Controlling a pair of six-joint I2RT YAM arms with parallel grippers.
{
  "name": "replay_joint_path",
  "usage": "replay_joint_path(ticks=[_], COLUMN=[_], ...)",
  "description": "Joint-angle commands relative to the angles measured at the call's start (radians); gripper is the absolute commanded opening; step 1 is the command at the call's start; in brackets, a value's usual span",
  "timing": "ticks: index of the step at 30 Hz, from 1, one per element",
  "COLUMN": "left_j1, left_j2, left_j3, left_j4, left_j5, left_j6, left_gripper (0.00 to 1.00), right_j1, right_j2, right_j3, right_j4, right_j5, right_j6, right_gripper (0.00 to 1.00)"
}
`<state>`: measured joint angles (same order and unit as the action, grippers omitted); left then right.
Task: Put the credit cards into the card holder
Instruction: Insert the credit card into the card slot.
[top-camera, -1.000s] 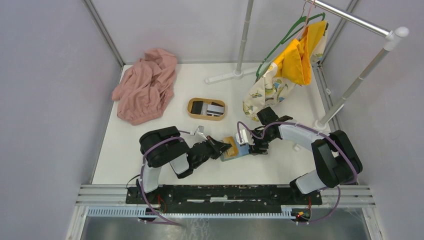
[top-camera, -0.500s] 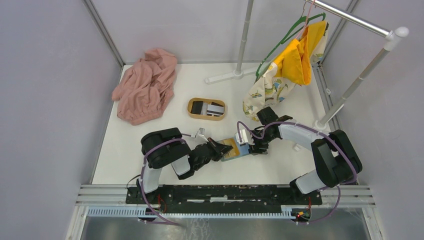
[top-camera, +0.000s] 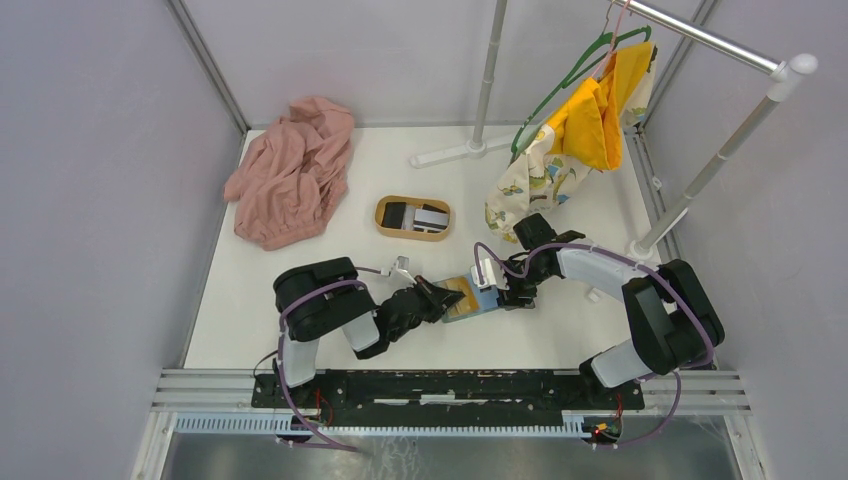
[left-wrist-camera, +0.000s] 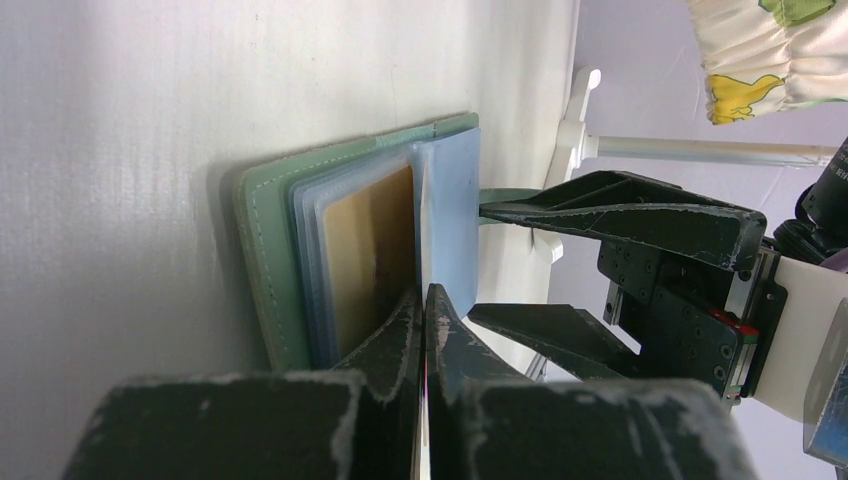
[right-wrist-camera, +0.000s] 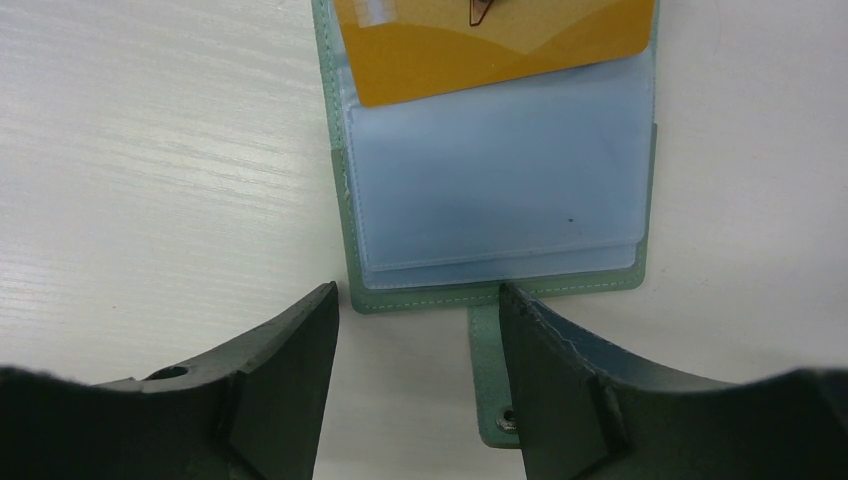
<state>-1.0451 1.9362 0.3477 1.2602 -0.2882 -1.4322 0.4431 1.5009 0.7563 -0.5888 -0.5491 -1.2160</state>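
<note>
The card holder (top-camera: 470, 297) lies open on the table between my two grippers, grey-green outside with pale blue slots (right-wrist-camera: 500, 180). An orange-tan card (right-wrist-camera: 480, 50) lies on its far half. My left gripper (top-camera: 443, 293) is shut on a thin card held edge-on (left-wrist-camera: 424, 300), with its tips at the holder's slots (left-wrist-camera: 300, 250). I cannot tell that card's colour. My right gripper (top-camera: 503, 290) is open (right-wrist-camera: 418, 300) at the holder's near edge, with one finger over the closing tab (right-wrist-camera: 490, 380). More credit cards, one black (top-camera: 395, 214) and one grey-white (top-camera: 432, 218), lie in the oval wooden tray (top-camera: 413, 234).
A pink cloth (top-camera: 290, 170) is heaped at the back left. A clothes stand (top-camera: 487, 90) with a yellow and patterned garment (top-camera: 570, 130) on a green hanger stands at the back right, its base (left-wrist-camera: 580, 100) well away from the holder.
The left arm's elbow has shifted slightly to the left. Both grippers stay at the card holder as before.
</note>
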Motion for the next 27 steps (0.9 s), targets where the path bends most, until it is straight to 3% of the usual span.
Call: replay_joint_path(ticks=[1, 27], left_j1=[-0.005, 0.016], left_j2=[-0.023, 0.028], left_j3=[0.015, 0.036], left_j4=[-0.03, -0.001], left_j5=[-0.038, 0.057], left_j6=[-0.017, -0.024], left_gripper=[0.02, 0.02], right_j1=[0.0, 0.0], right_j2=[0.026, 0.03], right_j3=[0.005, 0.008], right_j4=[-0.029, -0.035], right_j5=[0.013, 0.007], right_j6=[-0.009, -0.011], right_gripper=[0.65, 0.64])
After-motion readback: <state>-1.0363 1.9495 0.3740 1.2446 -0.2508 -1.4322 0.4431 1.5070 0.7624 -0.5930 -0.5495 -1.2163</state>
